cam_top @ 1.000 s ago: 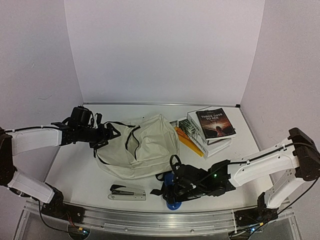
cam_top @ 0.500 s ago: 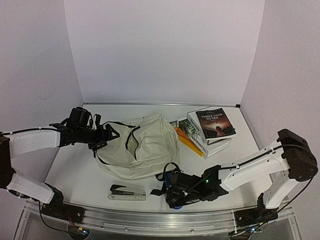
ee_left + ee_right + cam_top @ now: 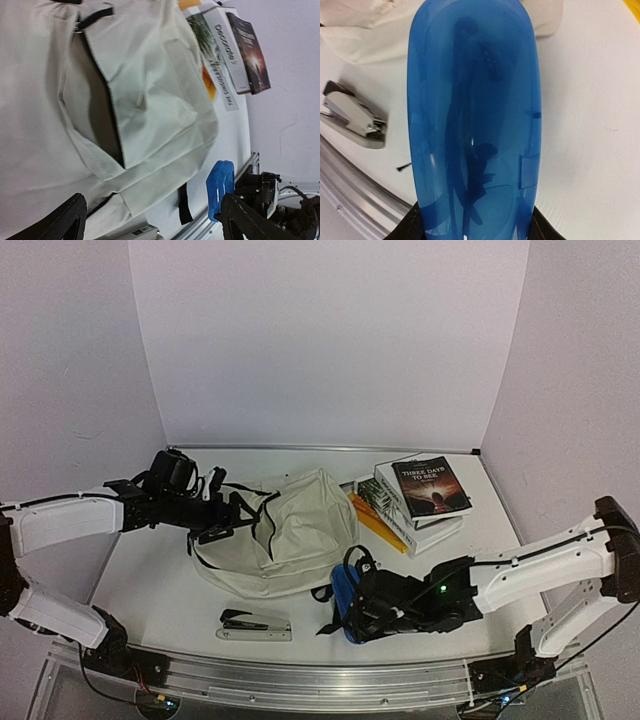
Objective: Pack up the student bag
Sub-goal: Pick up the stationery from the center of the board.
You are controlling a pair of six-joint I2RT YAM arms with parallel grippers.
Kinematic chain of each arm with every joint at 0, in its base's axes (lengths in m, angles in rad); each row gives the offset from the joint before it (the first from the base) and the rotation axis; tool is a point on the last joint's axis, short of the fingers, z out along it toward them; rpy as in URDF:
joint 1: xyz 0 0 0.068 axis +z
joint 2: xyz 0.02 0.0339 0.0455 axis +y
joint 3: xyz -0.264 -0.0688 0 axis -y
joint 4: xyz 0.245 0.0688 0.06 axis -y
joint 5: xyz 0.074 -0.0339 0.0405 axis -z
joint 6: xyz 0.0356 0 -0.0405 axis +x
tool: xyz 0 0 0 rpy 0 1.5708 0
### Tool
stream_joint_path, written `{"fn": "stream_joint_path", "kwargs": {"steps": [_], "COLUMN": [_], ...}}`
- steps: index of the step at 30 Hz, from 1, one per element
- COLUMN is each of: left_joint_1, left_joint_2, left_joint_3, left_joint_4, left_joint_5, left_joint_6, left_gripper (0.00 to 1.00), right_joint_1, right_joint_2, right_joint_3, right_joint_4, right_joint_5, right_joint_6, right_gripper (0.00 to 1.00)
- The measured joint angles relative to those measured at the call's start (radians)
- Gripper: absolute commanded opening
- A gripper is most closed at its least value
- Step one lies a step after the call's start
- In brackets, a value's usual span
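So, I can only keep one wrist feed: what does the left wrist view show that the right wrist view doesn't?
Only left wrist: the student bag with its open, black-lined pocket, the stacked books, and the open left gripper. Only right wrist: dark shapes inside the translucent blue case, with the right gripper closed on its sides. Both: the case, bag fabric, the stapler and the white table.

Overhead, close wrists; student bag [image 3: 300, 535] common
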Motion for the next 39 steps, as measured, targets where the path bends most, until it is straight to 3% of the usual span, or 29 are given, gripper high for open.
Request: {"fn": "stream_joint_path", "kwargs": {"steps": [10, 23, 35, 39], "left_joint_1": [-0.143, -0.281, -0.276, -0.276], "left_joint_2": [0.049, 0.218, 0.251, 0.262], "left_joint_3": [0.096, 0.158, 0.156, 0.149], "left_joint_4": [0.064, 0.134, 0.287, 0.303], "left_joint_5": [0.26, 0.434, 0.483, 0.483], "left_joint_6": [0.002, -0.005, -0.093, -0.115], "left_gripper": [0.98, 0.97, 0.54, 0.37], "right_joint_1": [0.0, 0.0, 0.005, 0.005], "right_joint_2": [-0.091, -0.078, -0.068, -0.068], "right_joint_3": [0.084, 0.173, 0.173, 0.173], "right_joint_4": [-0.006, -0.004, -0.004, 0.0], "right_joint_5": [-0.002, -0.062, -0.063, -0.059], "right_joint_6": [-0.193, -0.361, -0.387, -0.389], "right_gripper": [0.47, 0.48, 0.51, 0.59]}}
